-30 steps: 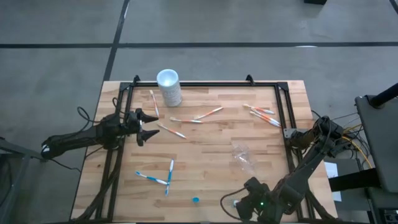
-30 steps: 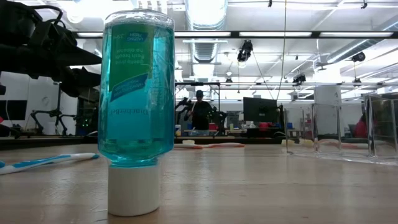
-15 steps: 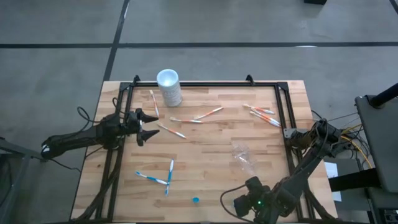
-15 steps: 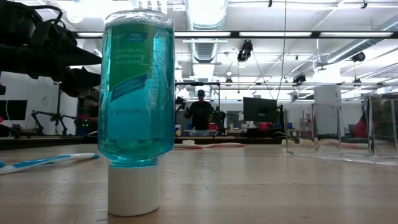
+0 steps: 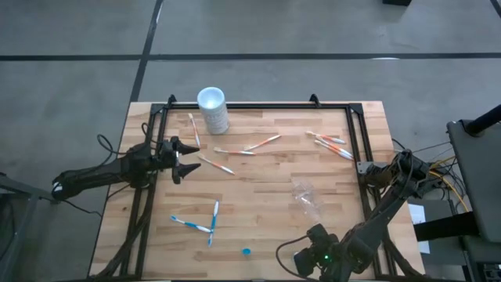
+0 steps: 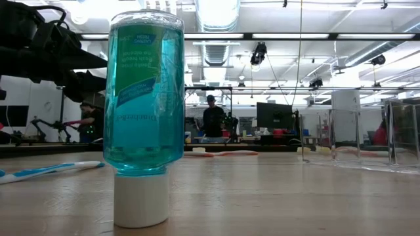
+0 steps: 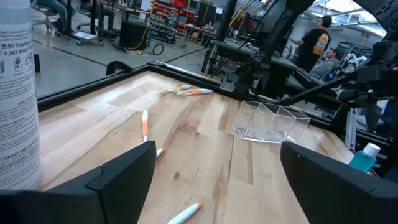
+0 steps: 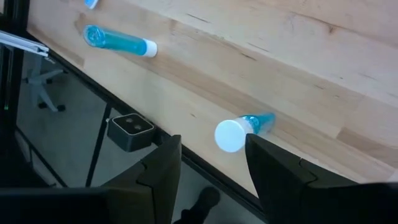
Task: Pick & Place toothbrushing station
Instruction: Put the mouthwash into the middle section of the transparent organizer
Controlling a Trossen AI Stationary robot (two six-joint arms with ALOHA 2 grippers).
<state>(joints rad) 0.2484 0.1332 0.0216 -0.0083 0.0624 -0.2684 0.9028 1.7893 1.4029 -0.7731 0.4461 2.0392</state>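
The see-through divided box lies on the table right of centre, also in the left wrist view [image 7: 270,121]. Orange-and-white toothbrushes lie at the far left [image 5: 192,129], the middle [image 5: 249,147] and the far right [image 5: 330,142]. Two blue-and-white toothbrushes [image 5: 200,222] lie near the front left. My left gripper [image 5: 186,160] is open and empty at the table's left side, beside one orange brush [image 5: 216,165]. My right gripper [image 5: 301,254] is part open and empty at the near edge, its fingers shown in the right wrist view [image 8: 211,180].
A tall white canister [image 5: 213,110] stands at the far left. A small blue bottle [image 6: 141,118] stands on its white cap near the front edge [image 5: 246,251]. A black frame [image 5: 250,106] borders the table. People move in the room behind [image 6: 211,118].
My right arm has hardly moved along the near side. Nothing on the table has moved.
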